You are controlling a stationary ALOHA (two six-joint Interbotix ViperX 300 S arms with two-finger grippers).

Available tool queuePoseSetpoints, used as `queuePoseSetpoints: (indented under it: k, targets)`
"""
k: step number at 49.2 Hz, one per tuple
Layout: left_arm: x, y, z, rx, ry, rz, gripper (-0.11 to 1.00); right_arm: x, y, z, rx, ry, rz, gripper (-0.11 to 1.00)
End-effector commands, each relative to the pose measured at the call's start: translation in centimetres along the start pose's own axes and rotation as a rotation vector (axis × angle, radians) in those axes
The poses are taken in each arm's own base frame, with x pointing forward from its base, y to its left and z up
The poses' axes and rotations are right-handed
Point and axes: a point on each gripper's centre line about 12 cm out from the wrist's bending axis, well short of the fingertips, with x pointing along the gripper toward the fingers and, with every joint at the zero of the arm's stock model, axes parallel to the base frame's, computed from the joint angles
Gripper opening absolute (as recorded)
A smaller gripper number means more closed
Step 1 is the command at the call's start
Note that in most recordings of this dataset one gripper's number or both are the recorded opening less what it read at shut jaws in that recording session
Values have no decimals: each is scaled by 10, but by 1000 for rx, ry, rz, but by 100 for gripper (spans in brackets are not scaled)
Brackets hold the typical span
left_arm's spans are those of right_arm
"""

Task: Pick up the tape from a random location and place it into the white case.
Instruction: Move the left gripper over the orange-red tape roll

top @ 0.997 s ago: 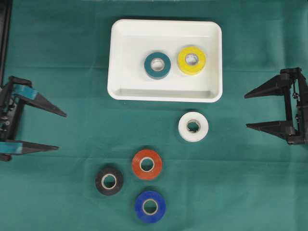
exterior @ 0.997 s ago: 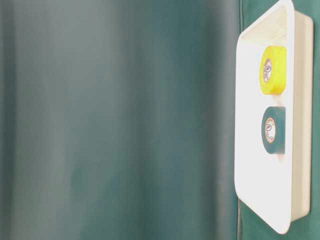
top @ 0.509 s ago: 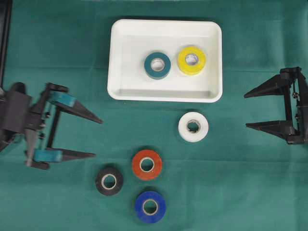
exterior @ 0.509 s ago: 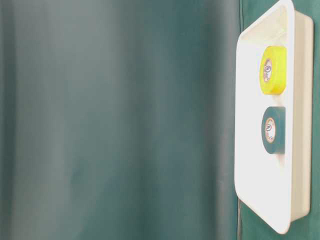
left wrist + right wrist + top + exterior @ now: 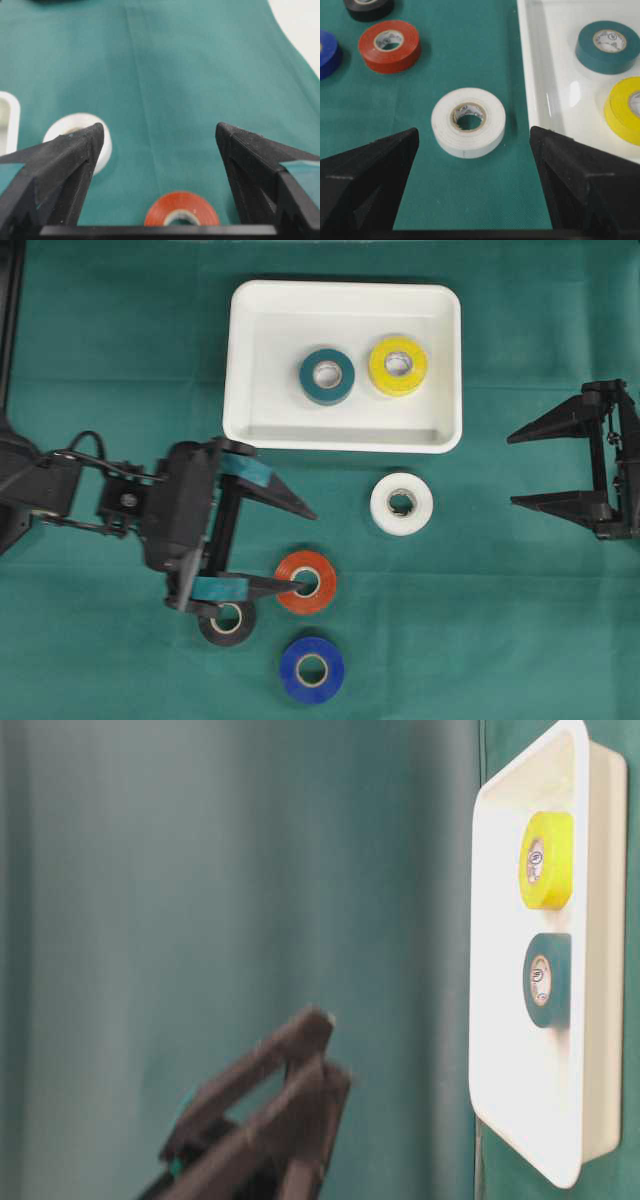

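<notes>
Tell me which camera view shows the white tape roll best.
Right wrist view: the white tape roll is large, sharp and unobstructed. Overhead shows it small but whole. In the left wrist view a finger partly hides it. Table-level misses it.

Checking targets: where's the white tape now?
Overhead view, right of centre: the white tape lies flat on the green cloth, just below the white case, up-right of the red tape.

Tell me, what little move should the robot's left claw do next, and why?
Probably tilt the fingers down toward the table, staying about in place. The left gripper is open and empty, and the red tape lies between its fingers in the wrist view. Tilting down would likely let it close on that roll for the white case.
</notes>
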Motion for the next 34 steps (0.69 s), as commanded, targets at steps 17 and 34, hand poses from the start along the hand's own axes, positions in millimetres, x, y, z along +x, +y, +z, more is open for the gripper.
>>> queuePoseSetpoints:
  k: [17,34]
  targets:
    - [12,3,12,-66,101,5,91,1,2,9,-8,-21,4,86]
    - [22,2,14,-80,434,1,91,2,2,11,-14,-19,1,86]
